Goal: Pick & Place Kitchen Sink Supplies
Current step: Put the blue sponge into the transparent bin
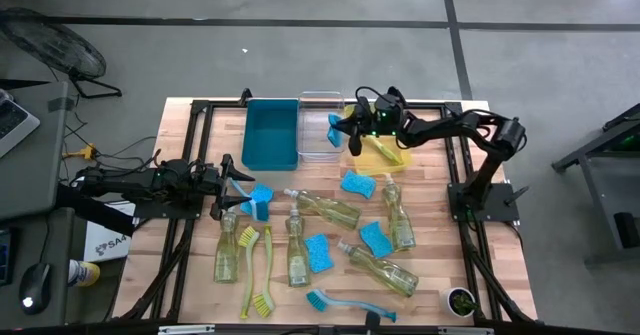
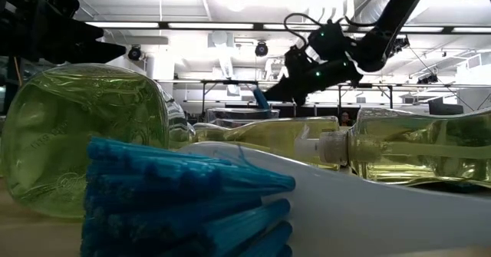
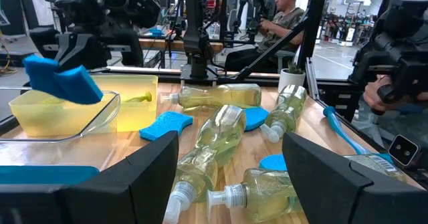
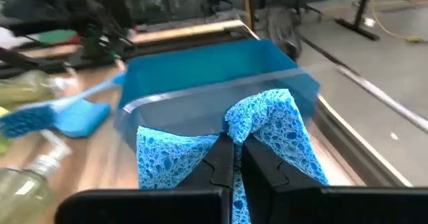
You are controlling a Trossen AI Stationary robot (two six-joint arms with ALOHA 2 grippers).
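**Sponge held over the clear bin at the counter's far edge**

From above, your right gripper [image 1: 338, 130] reaches toward the counter's [image 1: 430, 205] far edge, its jaws clamped on a blue sponge [image 1: 335, 127] over the clear bin [image 1: 320, 125], which sits between the teal bin [image 1: 270, 135] and the yellow bin [image 1: 380, 153]. Your left gripper [image 1: 232, 190] is held raised near the counter's left edge, jaws apart, with a blue brush [image 1: 256, 199] at its tips. Soap bottles [image 1: 330, 210], loose sponges [image 1: 357, 184] and yellow-green brushes [image 1: 264, 265] lie across the middle and near half of the counter.

At counter level, you see blue bristles [image 2: 176, 203] close in front, bottles [image 2: 84, 134] lying behind them, and the right gripper [image 2: 270, 97] raised above with a bit of blue at its tip.

Your left wrist camera shows its own jaws standing open over lying bottles [image 3: 221, 134], and across the counter the held sponge [image 3: 61, 80] hanging over the clear bin's rim [image 3: 100, 117], the yellow bin [image 3: 87, 103] behind it.

Your right wrist camera shows the jaws pinched together on the sponge [image 4: 267, 137], which is folded around them, with the clear bin [image 4: 174, 110] below and the teal bin [image 4: 214, 67] just beyond it.
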